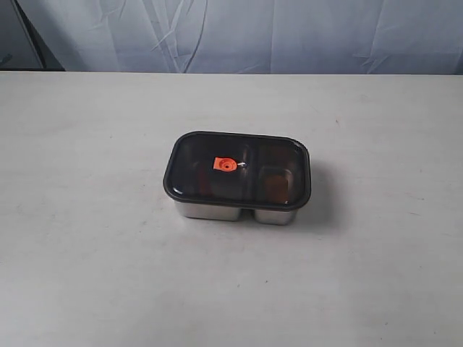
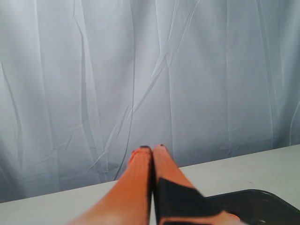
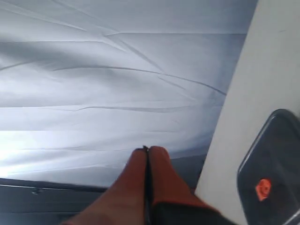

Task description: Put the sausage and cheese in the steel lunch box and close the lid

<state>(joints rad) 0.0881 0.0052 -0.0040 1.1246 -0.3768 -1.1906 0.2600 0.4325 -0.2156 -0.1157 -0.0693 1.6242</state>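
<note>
The steel lunch box (image 1: 217,211) stands in the middle of the table with the dark translucent lid (image 1: 239,170) seated on it, orange valve tab (image 1: 223,165) on top. Through the lid only dim reddish-brown shapes show, so the sausage and the cheese are not clearly visible. No arm shows in the exterior view. My left gripper (image 2: 152,149) is shut and empty, raised above the table, with a corner of the lid (image 2: 255,206) below it. My right gripper (image 3: 147,149) is shut and empty too, off the table's edge, with the lid (image 3: 274,173) to one side.
The table (image 1: 87,217) is pale grey-white. A wrinkled light curtain (image 1: 239,32) hangs behind its far edge. In the right wrist view a dark rail (image 3: 47,192) runs below the curtain.
</note>
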